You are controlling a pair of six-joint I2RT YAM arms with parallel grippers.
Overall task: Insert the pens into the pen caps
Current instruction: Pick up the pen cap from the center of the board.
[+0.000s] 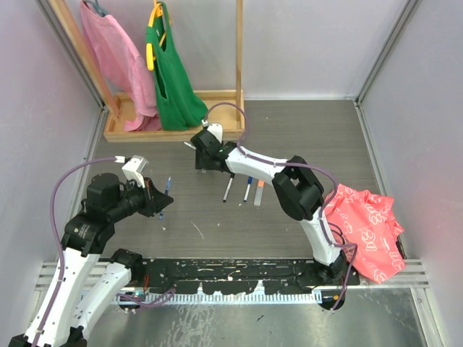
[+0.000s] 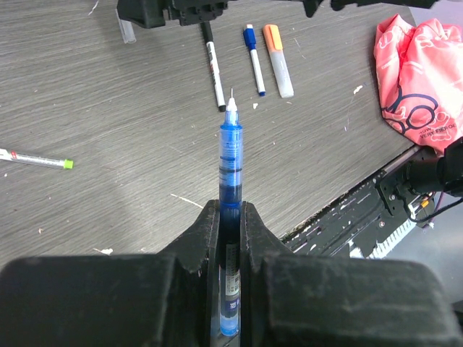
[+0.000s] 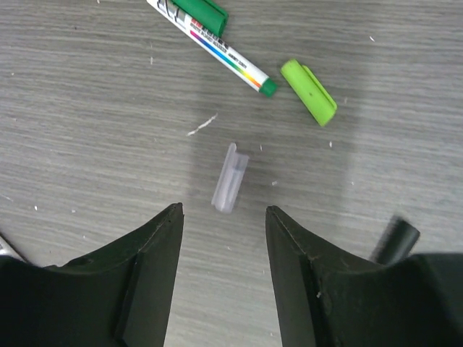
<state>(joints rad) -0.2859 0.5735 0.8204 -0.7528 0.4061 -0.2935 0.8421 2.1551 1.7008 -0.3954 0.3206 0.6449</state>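
Left fingers (image 2: pixel 211 225) clamp a translucent blue pen (image 2: pixel 230 163), tip pointing far. Right fingers (image 3: pixel 165 238), half spread and empty, hover over a clear plastic cap (image 3: pixel 230 178) on the grey tabletop (image 3: pixel 87 130) — a light-green cap (image 3: pixel 309 92) and green-tipped white marker (image 3: pixel 217 45) beyond show from the right wrist.

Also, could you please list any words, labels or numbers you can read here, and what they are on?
Nothing reads clearly.
Green marker: print beside its rainbow stripe, too blurred.
Blue pen: lower label too small.
Black-ended pen: barrel print too small.
Red bag: dark pattern, no legible letters.
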